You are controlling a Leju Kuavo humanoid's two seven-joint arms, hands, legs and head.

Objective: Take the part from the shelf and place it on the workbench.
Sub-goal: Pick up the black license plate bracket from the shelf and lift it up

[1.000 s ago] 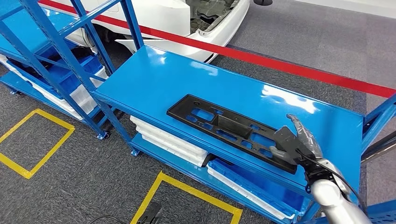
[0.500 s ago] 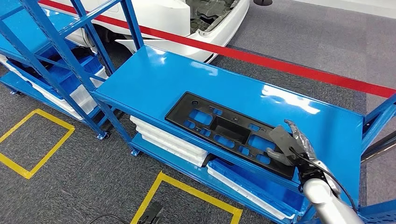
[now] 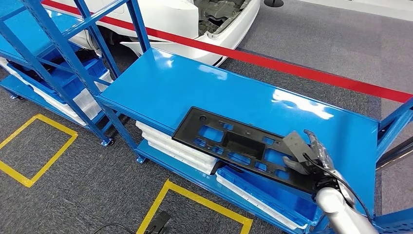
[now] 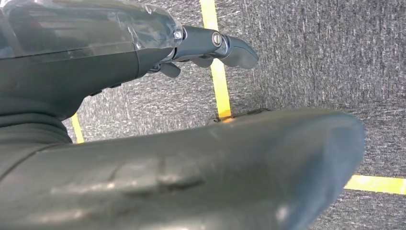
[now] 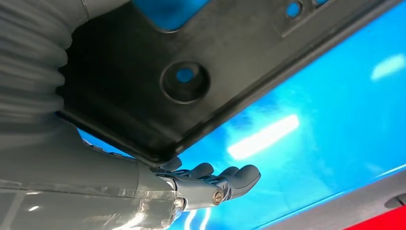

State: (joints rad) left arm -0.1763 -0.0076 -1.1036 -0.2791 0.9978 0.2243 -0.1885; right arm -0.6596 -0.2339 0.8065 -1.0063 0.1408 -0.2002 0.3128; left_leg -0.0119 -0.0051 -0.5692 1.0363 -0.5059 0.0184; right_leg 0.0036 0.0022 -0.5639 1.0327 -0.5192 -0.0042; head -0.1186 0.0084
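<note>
I see the part (image 3: 238, 146), a long flat black plastic frame with cut-out windows and a deeper rectangular pocket near its middle, lying across the front of the shelf top (image 3: 195, 83). Its long axis runs diagonally in my head view, from the far left end near the middle of the blue surface down to the near right end at the front edge. The near long side hangs out past the front lip of the shelf, and the right end looks slightly raised, though I cannot tell how much of the underside touches the blue surface.

My right hand (image 3: 306, 155) grips that right end, thumb on top and the darker fingers tucked beneath it. In the right wrist view the black part (image 5: 191, 72) sits just above the fingers (image 5: 225, 179), with a round hole showing blue through it and the glossy blue shelf top (image 5: 311, 120) beyond.

My left hand (image 4: 210, 45) hangs over the grey carpet (image 4: 311, 52) with yellow tape lines (image 4: 216, 72); it holds nothing, and the fingers I can see lie loosely extended.

Below the shelf top, stacked white trays (image 3: 175, 146) and a blue bin (image 3: 268, 195) sit on the lower level. A taller blue rack (image 3: 58, 48) stands to the left, a red strip (image 3: 292, 68) crosses the floor behind, and a white car body (image 3: 195, 19) sits beyond it.
</note>
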